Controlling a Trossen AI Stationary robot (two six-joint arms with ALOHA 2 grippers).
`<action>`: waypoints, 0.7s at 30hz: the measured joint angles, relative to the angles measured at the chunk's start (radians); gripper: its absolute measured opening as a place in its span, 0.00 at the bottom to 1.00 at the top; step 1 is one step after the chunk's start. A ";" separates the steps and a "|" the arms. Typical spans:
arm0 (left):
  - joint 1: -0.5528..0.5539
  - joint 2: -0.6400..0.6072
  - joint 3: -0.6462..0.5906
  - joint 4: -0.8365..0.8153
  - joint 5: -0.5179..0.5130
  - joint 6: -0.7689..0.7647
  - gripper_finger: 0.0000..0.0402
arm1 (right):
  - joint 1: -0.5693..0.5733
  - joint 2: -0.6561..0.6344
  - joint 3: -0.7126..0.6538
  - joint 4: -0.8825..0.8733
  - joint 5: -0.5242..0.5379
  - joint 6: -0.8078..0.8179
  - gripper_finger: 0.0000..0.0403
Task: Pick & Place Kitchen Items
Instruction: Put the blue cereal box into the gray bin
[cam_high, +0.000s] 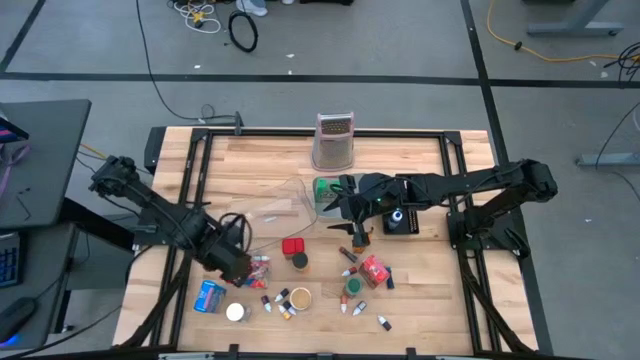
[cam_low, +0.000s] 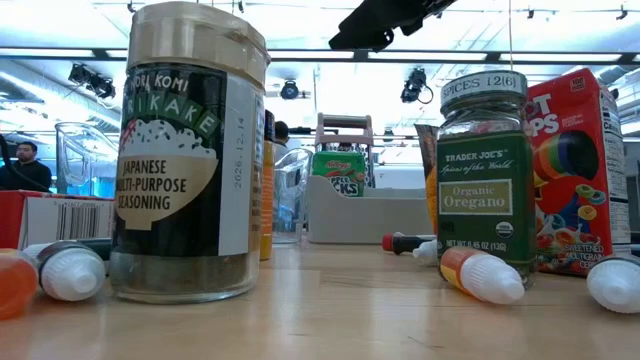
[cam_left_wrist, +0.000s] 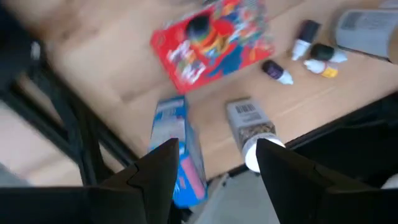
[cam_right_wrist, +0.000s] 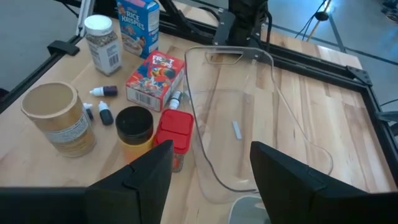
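Kitchen items (cam_high: 300, 285) scattered on the table's near half, in front of the clear tray (cam_high: 285, 205). Red cereal box (cam_left_wrist: 211, 40) and blue Rice Krispies box (cam_left_wrist: 180, 155) lie right by the left gripper (cam_left_wrist: 214, 165), jaws apart, empty. Right gripper (cam_right_wrist: 208, 171) open, empty, over the tray's edge, red-capped jar (cam_right_wrist: 174, 134) just beside.

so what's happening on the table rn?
Two-arm kitchen sorting, mid-run. Neither gripper holds anything. The left gripper hovers open over the front-left clutter, by the red cereal box, with the blue Rice Krispies box and a white-capped spice jar ahead of its fingers. The right gripper is open above the clear tray, which looks nearly bare. Most items are still loose on the wood.
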 joint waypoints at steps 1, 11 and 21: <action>-0.017 0.000 -0.003 0.009 -0.001 -0.049 0.56 | 0.000 0.000 0.000 -0.004 0.000 0.000 0.55; -0.204 0.115 -0.006 0.036 0.005 -0.265 0.56 | 0.000 0.000 0.000 -0.054 0.000 0.000 0.55; -0.291 0.213 -0.006 0.049 0.043 -0.366 0.56 | 0.000 0.000 0.000 -0.046 0.000 0.000 0.55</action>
